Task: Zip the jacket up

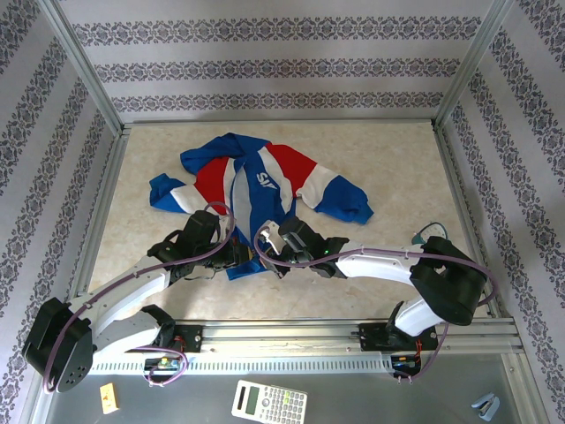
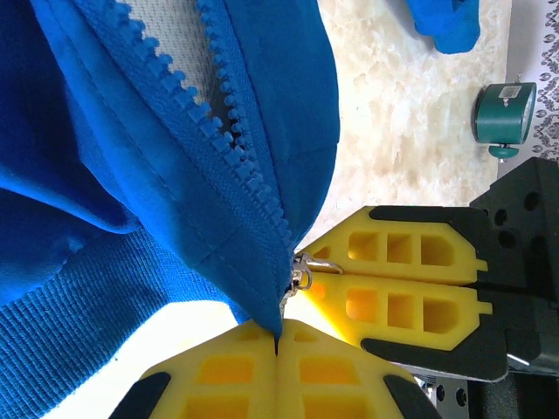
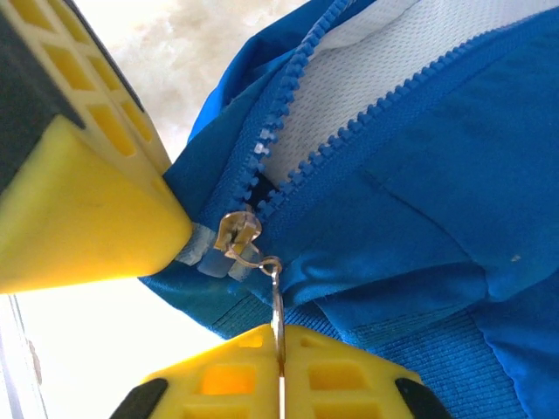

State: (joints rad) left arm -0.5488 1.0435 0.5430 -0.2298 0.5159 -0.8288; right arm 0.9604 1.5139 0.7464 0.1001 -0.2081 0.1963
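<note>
The jacket (image 1: 256,177) lies spread across the middle of the table (image 1: 388,159), collar twd the far edge and hem twd the near edge, where both arms meet at its front opening.

The left gripper (image 2: 278,353) is clamped tight on the blue fabric at the very bottom of the zip, right by the ribbed hem (image 2: 96,297) — apparently pinning that end. The right gripper (image 3: 279,371) is closed on the thin metal zipper pull (image 3: 276,297), no gap visible btwn its yellow pads. The two grippers sit just beside each other.

Progress, judging from the wrist views: very early. The slider (image 3: 238,234) sits at the bottom end near the hem, and directly above it the two rows of teeth (image 3: 376,115) spread apart in a V, w/ white mesh lining (image 3: 349,78) showing btwn them. Both rows seem to run into the slider, so the start looks engaged, though that isn't certain at this angle.

What's left is basically the whole run — the slider has to travel up the front twd the collar while the bottom end stays anchored.
</note>
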